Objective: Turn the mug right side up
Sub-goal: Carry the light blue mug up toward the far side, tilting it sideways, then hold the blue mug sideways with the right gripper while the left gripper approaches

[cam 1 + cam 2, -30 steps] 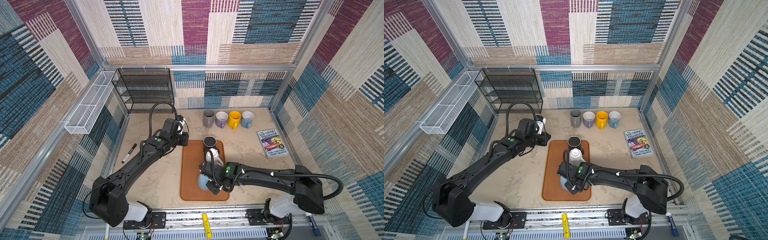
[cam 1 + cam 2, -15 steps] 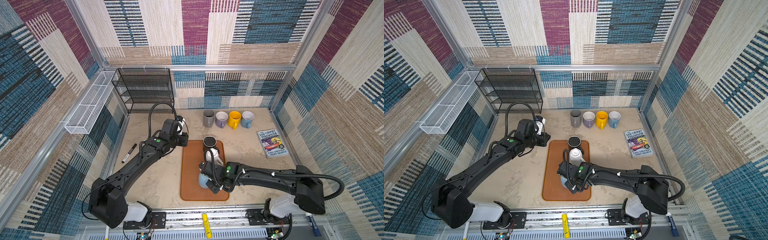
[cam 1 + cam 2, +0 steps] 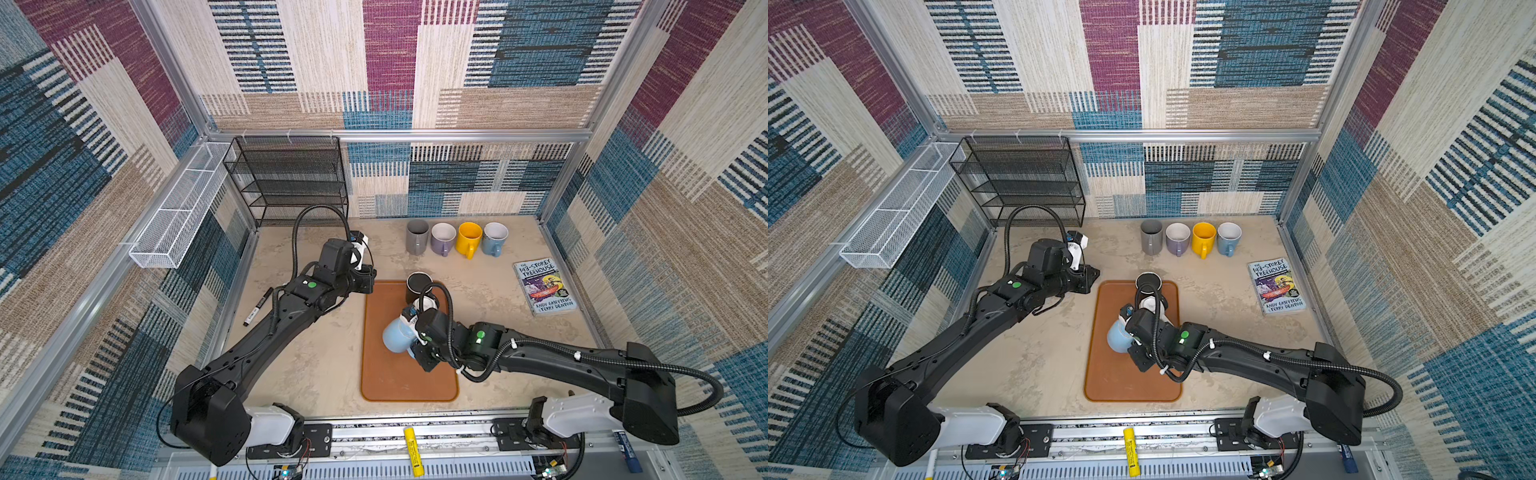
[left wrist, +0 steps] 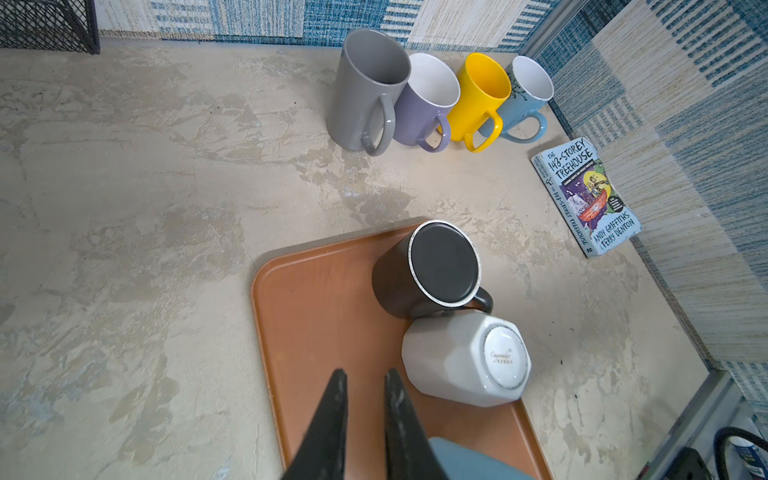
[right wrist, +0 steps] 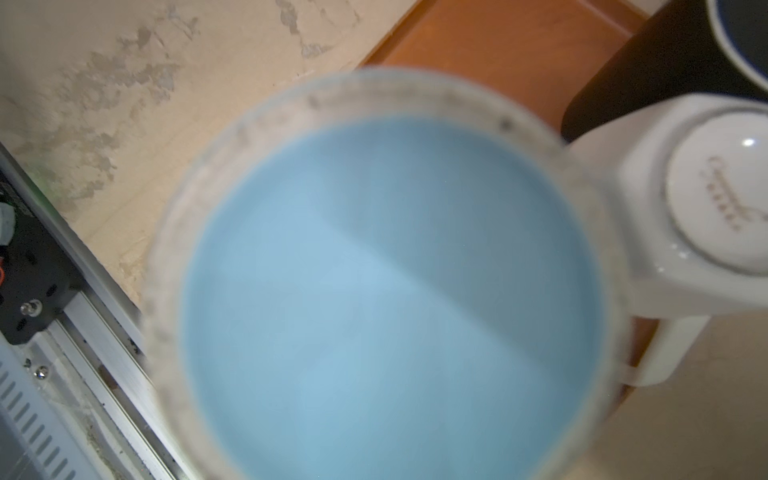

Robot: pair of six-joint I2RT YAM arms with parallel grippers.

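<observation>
1. Since the earlier frames, the light blue mug is seen displaced together with the right gripper, away from the front rail. It now appears raised off the orange tray. Over the same interval the jaws are drawn together.
2. From this change a grasp is judged to be established and the lift begun. Inversion is not yet achieved: in the right wrist view the mug's base is presented to the camera, blurred and filling most of the picture.
3. Right gripper: the jaws are stopped part-closed, most likely on the mug. The fingers are hidden behind the mug, so the part pinched cannot be told; the mug is carried directly at the fingertips.
4. Left gripper: the fingers are held nearly together, and nothing is pinched between them. The white mug lies just beside the fingertips and the black mug farther ahead, both inverted on the tray.
5. For the coming rotation, clearance from the white mug, just beside the held mug, is judged necessary.
</observation>
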